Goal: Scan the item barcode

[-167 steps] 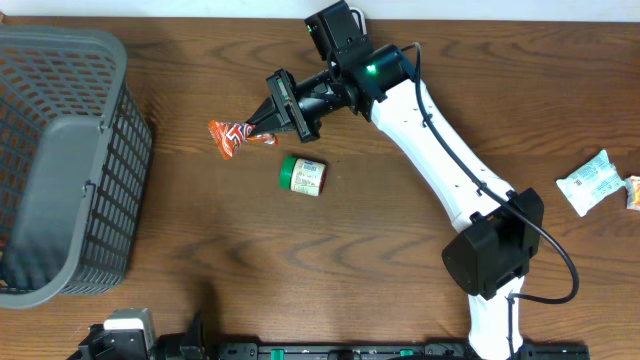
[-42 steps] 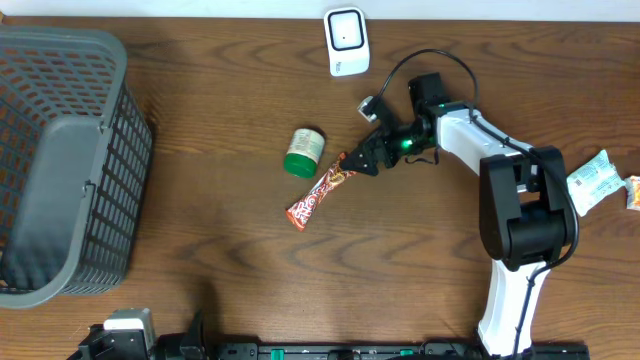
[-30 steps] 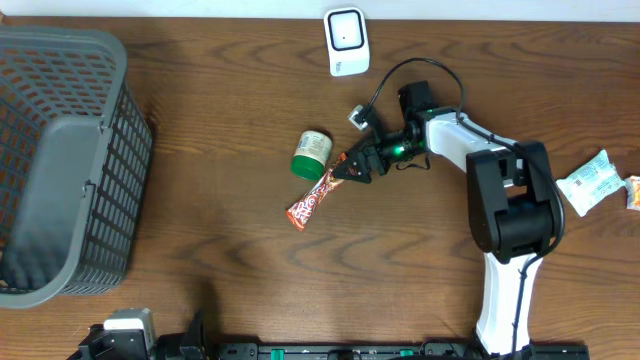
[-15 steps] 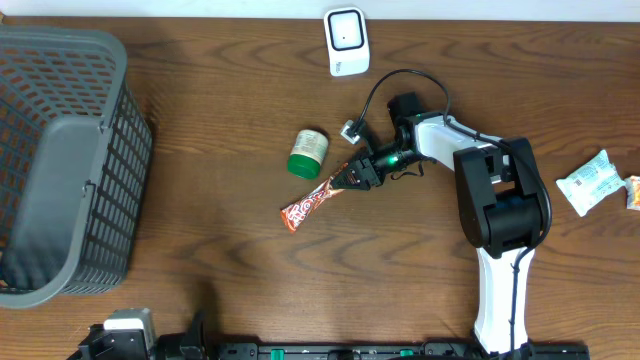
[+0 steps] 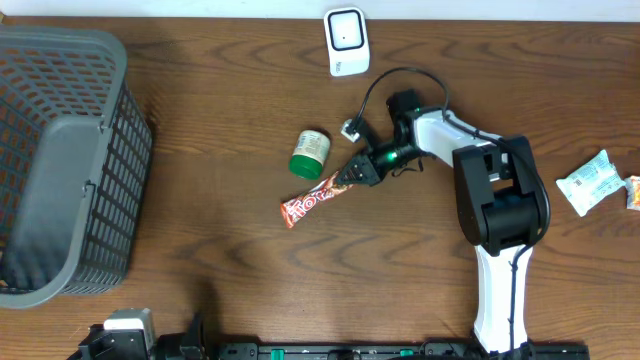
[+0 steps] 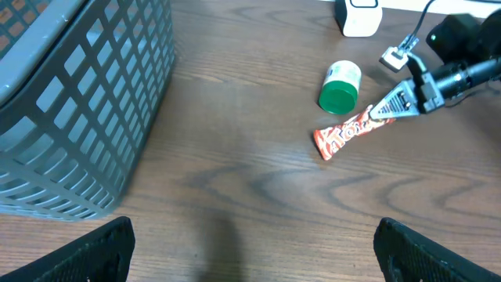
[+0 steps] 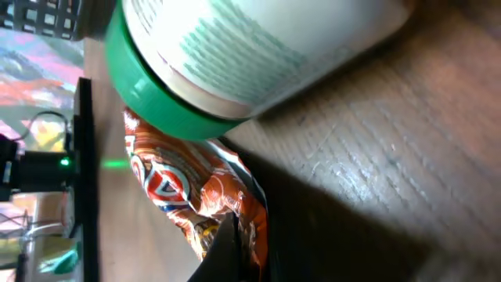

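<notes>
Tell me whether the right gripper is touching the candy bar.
Touching. The left wrist view shows the right gripper shut on the crimped end of the candy bar, with no gap between them; the overhead view agrees.

- Overhead: even, bright light; soft shadow on table (image 5: 200, 130), lower centre.
- Right wrist: jar (image 7: 258, 47) blurred by closeness; dark shadow beneath; candy bar (image 7: 196, 188) wrapper glossy.
</notes>
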